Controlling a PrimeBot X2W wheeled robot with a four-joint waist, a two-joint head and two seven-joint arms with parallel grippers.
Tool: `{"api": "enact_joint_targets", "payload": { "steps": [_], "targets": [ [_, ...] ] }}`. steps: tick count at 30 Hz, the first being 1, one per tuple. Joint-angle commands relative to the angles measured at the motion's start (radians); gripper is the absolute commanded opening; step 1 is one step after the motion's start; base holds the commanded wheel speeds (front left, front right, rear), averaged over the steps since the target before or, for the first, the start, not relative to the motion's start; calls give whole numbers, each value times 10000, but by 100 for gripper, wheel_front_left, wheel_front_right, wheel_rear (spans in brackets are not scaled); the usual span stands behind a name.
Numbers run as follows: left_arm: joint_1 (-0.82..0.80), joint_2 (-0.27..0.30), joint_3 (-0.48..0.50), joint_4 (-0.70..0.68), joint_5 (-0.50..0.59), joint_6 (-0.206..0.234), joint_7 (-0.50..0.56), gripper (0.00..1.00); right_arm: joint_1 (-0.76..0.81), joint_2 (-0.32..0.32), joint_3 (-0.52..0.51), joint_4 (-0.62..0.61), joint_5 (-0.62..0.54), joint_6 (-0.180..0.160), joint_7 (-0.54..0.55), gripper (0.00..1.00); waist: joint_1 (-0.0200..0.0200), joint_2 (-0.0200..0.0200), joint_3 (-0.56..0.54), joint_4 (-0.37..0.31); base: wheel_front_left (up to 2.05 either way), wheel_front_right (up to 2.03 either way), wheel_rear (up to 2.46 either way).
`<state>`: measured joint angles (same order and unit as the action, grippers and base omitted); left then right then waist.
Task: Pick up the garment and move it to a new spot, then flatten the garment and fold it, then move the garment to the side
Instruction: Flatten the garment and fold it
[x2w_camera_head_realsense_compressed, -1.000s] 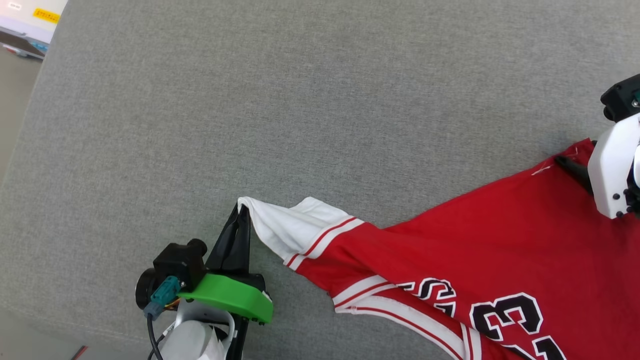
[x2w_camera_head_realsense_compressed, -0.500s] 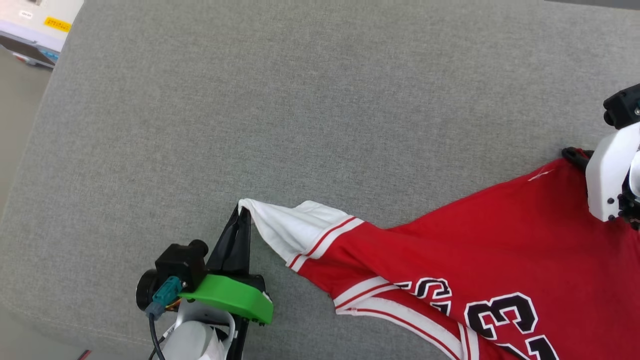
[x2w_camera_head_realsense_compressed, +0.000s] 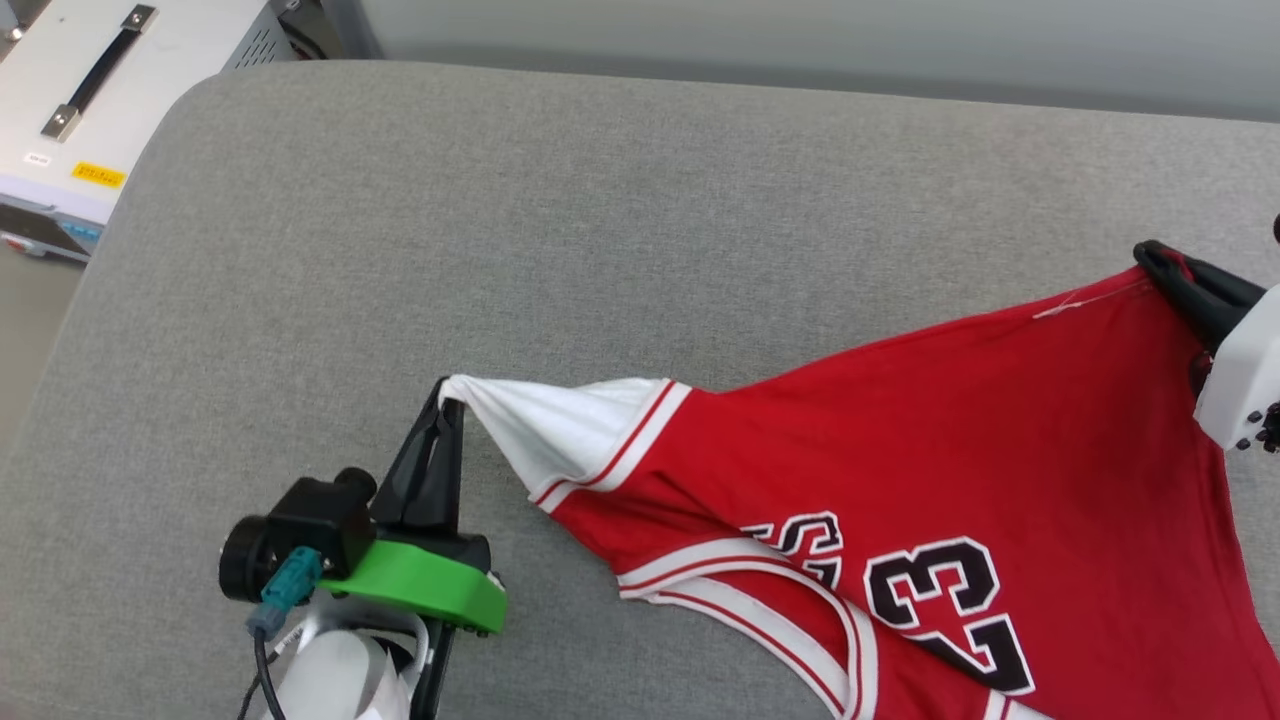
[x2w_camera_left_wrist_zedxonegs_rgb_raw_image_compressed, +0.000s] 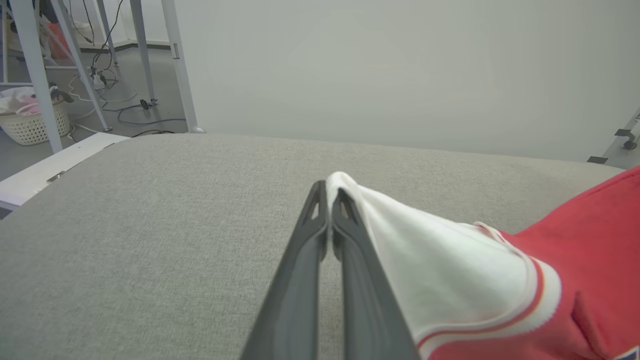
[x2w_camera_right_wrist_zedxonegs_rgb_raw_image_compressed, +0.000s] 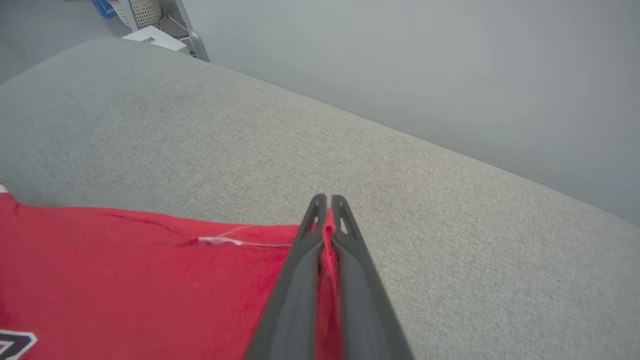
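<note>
Head view shows the red garment (x2w_camera_head_realsense_compressed: 950, 430) taut, left jaws clamping its white sleeve (x2w_camera_head_realsense_compressed: 560, 430), right jaws its red corner.

The garment (x2w_camera_head_realsense_compressed: 950, 430) runs off the bottom edge.

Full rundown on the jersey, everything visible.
The garment is a red jersey of soft fabric with a white sleeve, red-and-white striped trim and black, white-outlined "23" facing up. It stretches over the grey cushion between the left gripper, shut on the sleeve tip, and the right gripper, shut on a red corner.
</note>
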<state>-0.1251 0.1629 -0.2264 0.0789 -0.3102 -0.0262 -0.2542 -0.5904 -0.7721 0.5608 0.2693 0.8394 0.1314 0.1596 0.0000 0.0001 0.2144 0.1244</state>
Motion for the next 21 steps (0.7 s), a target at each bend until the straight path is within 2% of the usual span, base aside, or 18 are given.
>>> {"api": "enact_joint_targets", "payload": {
  "steps": [1, 6, 7, 13, 21],
  "targets": [
    [-275, 173, 81, -166, 122, -51, 24, 0, 137, -30, -183, -199, -42, -7, -174, 0, 0, -1, -394, -377, 0, 0, 0],
    [-1293, 542, 230, -805, 217, -149, 315, 0, 249, -10, -1033, -961, -315, -7, -445, 0, 0, -1, -553, -643, 0, 0, 0],
    [-2134, 756, 251, -1131, 312, -250, 556, 0, 266, 74, -1620, -1427, -580, -7, -447, 0, 0, -1, -564, -776, 0, 0, 0],
    [-3910, 1025, 134, -1481, 414, -490, 1109, 0, 89, 410, -2768, -2292, -1146, -7, -197, 0, 0, -1, -354, -1011, 0, 0, 0],
    [-6978, 1330, -34, -779, 368, -814, 1537, 0, -1180, 997, -3694, -2797, -1884, -7, 388, 0, 0, -1, 676, -1232, 0, 0, 0]
  ]
}}
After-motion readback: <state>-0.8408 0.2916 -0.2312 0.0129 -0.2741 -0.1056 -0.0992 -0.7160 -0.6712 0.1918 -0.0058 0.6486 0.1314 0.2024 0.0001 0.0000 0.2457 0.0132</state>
